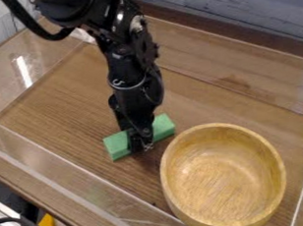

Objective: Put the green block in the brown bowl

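Observation:
The green block point(118, 143) lies flat on the wooden table, just left of the brown bowl point(219, 127). The bowl is wide, light tan and empty, and sits at the front right. My gripper point(141, 137) points straight down onto the middle of the block. Its black fingers are shut on the block across its narrow width, so only the two green ends show. The block still rests on the table, its right end close to the bowl's rim.
A low clear plastic wall point(68, 190) runs around the wooden table point(230, 69), close to the block at the front left. The black arm point(108, 30) rises from the gripper toward the upper left.

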Robot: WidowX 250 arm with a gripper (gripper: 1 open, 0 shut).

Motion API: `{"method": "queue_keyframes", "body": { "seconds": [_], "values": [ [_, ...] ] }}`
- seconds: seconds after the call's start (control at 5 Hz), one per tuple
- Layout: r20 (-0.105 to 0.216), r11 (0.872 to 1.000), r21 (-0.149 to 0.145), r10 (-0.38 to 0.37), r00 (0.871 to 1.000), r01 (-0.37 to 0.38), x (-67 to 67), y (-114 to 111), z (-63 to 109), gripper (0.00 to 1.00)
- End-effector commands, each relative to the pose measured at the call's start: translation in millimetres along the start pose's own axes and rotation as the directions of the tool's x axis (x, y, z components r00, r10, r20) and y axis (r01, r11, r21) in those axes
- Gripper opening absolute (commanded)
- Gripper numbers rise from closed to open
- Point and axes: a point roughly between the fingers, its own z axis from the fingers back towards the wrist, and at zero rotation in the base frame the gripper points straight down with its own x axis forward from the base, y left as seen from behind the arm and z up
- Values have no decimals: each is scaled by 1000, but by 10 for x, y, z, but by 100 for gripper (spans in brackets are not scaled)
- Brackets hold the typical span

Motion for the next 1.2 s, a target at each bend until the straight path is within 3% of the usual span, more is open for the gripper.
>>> {"method": "queue_keyframes", "body": {
  "seconds": [0.0,0.2,0.4,0.6,0.8,1.0],
  "values": [
    [39,1000,24,18,999,-19,49,41,201,0],
    [42,999,14,34,999,-35,61,11,334,0],
    [57,998,6,68,996,-69,121,-67,582,0],
    [93,996,-11,85,992,-84,271,-323,888,0],
    [83,999,-47,8,997,-4,458,-801,845,0],
    [82,990,-70,-115,990,121,529,-1198,802,0]
  ]
}}
